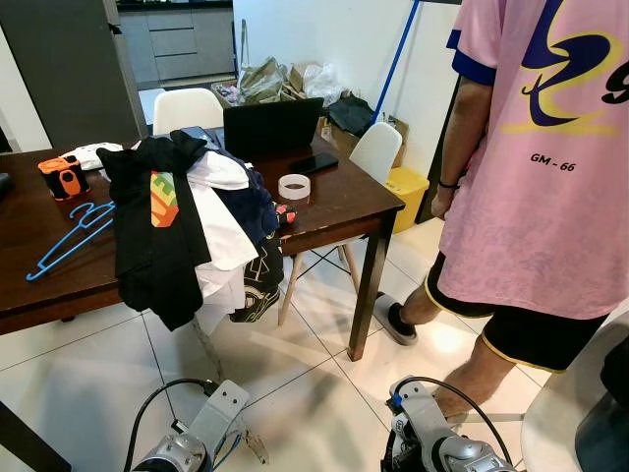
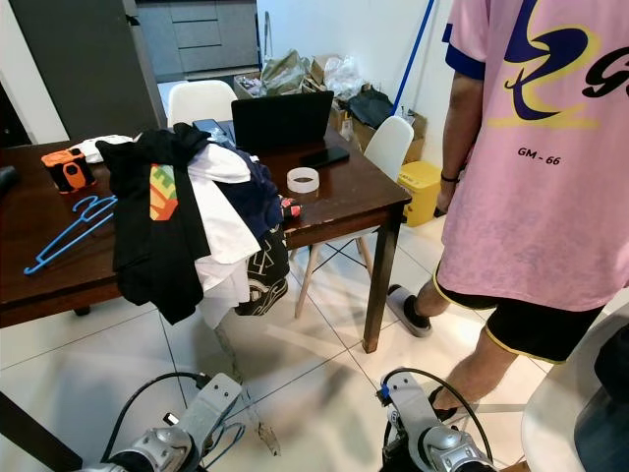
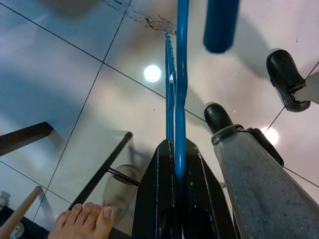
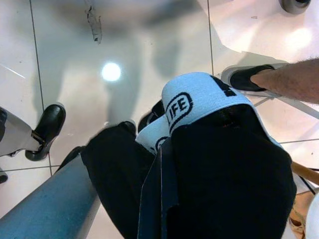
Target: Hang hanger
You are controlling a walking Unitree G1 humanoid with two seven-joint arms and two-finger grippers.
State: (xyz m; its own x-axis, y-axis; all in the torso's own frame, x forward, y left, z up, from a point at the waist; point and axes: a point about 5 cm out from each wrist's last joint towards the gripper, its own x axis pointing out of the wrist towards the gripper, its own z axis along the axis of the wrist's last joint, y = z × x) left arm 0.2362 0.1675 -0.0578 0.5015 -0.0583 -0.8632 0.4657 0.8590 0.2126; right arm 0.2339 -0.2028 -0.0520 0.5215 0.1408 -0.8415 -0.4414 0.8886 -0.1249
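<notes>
Blue plastic ran between the left claw (image 3: 177, 172)'s 2 black fingers in the left wrist view: a hanger (image 3: 180, 74), clamped tight and pointing down at the tiled floor (image 3: 75, 79). The head views showed both arms low over those tiles, wrists only. In the right wrist view the right claw (image 4: 162, 199) was closed on a black garment (image 4: 219, 164) with a white printed band, draped over its fingers. A second blue hanger (image 1: 71, 236) lay flat on the dark wooden worktop (image 1: 344, 202), beside a heap of clothes (image 1: 192, 211) spilling over the edge. A person in a pink shirt (image 1: 550, 147) stood to the robot's right.
</notes>
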